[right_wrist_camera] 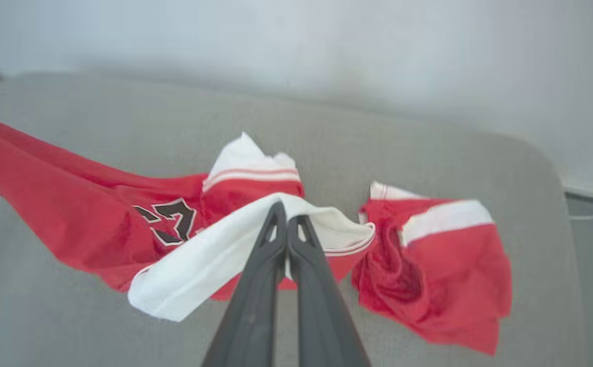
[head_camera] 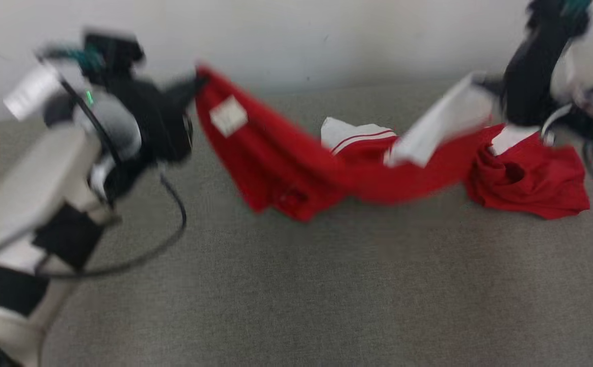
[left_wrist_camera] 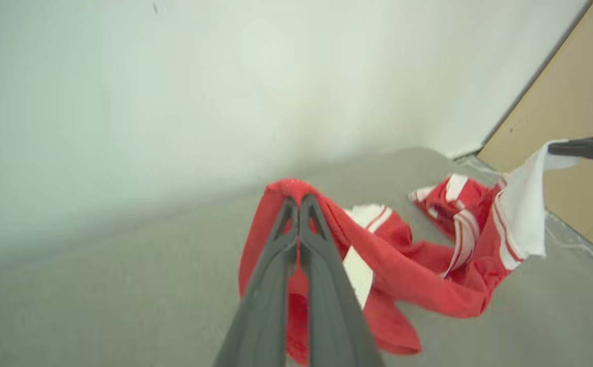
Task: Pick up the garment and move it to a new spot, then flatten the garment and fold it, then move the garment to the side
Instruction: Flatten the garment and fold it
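Head view: the garment (head_camera: 296, 173), red with white trim, sags across the upper middle of the frame, and another red garment lies on the grey worktop (head_camera: 296, 285). The left end effector (head_camera: 199, 84), upper left, pinches a red corner. The right end effector (head_camera: 482, 84), upper right, pinches a white band.

Left wrist view: the fingers are pressed together on a red fold at centre, and the garment trails off to the right.

Right wrist view: the fingers are pressed together on the white band at centre, with red cloth to either side.
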### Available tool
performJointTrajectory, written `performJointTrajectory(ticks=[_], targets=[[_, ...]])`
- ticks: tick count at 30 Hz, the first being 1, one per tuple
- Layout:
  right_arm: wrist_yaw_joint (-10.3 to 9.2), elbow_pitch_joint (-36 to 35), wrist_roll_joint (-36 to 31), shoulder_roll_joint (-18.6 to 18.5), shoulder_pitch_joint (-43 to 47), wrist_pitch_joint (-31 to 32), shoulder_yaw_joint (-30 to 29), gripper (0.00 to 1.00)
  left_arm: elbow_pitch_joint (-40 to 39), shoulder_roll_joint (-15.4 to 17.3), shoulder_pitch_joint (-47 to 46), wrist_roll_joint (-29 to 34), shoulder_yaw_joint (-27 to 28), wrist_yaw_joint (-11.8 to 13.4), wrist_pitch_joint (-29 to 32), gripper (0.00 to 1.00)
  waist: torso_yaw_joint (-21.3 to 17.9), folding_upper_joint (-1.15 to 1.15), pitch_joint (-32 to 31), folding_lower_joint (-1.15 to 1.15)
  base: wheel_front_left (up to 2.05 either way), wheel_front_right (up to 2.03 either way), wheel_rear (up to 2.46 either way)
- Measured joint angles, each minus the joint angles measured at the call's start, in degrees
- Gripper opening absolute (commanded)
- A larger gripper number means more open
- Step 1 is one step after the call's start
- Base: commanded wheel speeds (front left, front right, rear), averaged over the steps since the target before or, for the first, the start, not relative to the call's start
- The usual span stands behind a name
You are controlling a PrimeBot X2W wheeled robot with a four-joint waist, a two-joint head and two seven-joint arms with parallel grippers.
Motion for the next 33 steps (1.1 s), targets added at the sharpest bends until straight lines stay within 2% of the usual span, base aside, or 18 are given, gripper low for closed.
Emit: performJointTrajectory(ticks=[1,4,5,6,7,8,9,11,14,16,20,27,29,33], targets=[[0.18,0.7,-1.8,0.4,-4.3,-2.4,-2.0,0.0,0.9,-0.8,-5.2,1.2,2.0,2.0,-1.4,0.0,0.1,0.0,0.8,0.0,0.0,0.0,0.0],[0.73,1.0,-7.9,1.2,-14.8,-16.1,-8.2,0.0,0.2,-1.7,-16.6,5.9,6.8,6.9,-9.3,0.0,0.7,0.0,3.2,-0.01,0.0,0.0,0.0],[0.82,1.3,-7.5,1.6,-18.1,-18.8,-9.3,0.0,-1.2,-1.8,-18.3,7.2,7.0,7.1,-11.1,0.0,1.0,-0.01,4.0,-0.01,0.0,0.0,0.0],[1.99,0.4,-7.3,1.9,-19.9,-21.3,-9.4,0.0,-2.8,-1.6,-18.6,8.2,6.9,7.1,-12.6,0.0,1.2,-0.02,4.8,-0.03,0.0,0.0,0.0],[3.78,-1.1,-7.8,1.7,-20.2,-23.9,-8.8,0.0,-4.5,-1.8,-17.9,8.5,6.9,7.4,-14.2,0.0,1.4,-0.02,5.6,-0.03,0.0,0.0,0.0],[3.78,-1.1,-7.8,1.7,-20.2,-23.9,-8.8,0.0,-4.5,-1.8,-17.9,8.5,6.9,7.4,-14.2,0.0,1.4,-0.02,5.6,-0.03,0.0,0.0,0.0],[4.66,-2.5,-7.8,2.0,-19.4,-26.1,-8.5,0.0,-6.3,-1.9,-16.1,8.0,7.3,7.8,-15.3,0.0,1.6,-0.01,6.4,-0.03,0.0,0.0,0.0],[5.28,-5.2,-7.5,2.0,-14.6,-29.8,-8.4,0.0,-9.0,-1.7,-11.4,8.4,6.7,9.0,-17.3,0.0,2.0,0.0,8.1,-0.01,0.0,0.0,0.0],[6.39,-3.9,-7.6,1.3,-3.3,-34.9,-6.9,0.0,-9.1,-1.1,-1.9,8.3,5.4,9.6,-19.9,0.0,2.5,0.01,10.4,0.0,0.0,0.0,0.0],[6.65,-2.6,-7.4,0.1,4.2,-37.1,-5.9,0.0,-8.2,0.0,4.2,8.2,3.5,8.9,-20.8,0.0,2.9,0.02,11.4,0.0,0.0,0.0,0.0],[6.73,-1.5,-6.2,-0.3,14.1,-41.3,-4.6,0.0,-7.2,2.8,13.2,7.3,3.5,9.1,-23.3,0.0,3.5,0.01,11.2,-0.02,0.0,0.0,0.0],[6.89,0.3,-5.6,0.4,24.4,-44.6,-0.8,0.0,-7.8,3.5,23.0,5.1,2.9,9.0,-26.0,0.0,2.8,0.0,7.9,-0.03,0.0,0.0,0.0],[6.9,1.0,-5.8,0.4,26.3,-44.3,0.9,0.0,-7.3,4.7,25.5,5.3,1.3,8.6,-25.9,0.0,2.5,0.0,6.6,-0.04,0.0,0.0,0.0],[6.9,1.7,-6.3,0.0,29.2,-43.5,2.9,0.0,-6.1,7.2,31.4,6.8,-0.1,9.3,-25.8,0.0,1.7,-0.01,3.7,-0.04,0.0,0.0,0.0]])
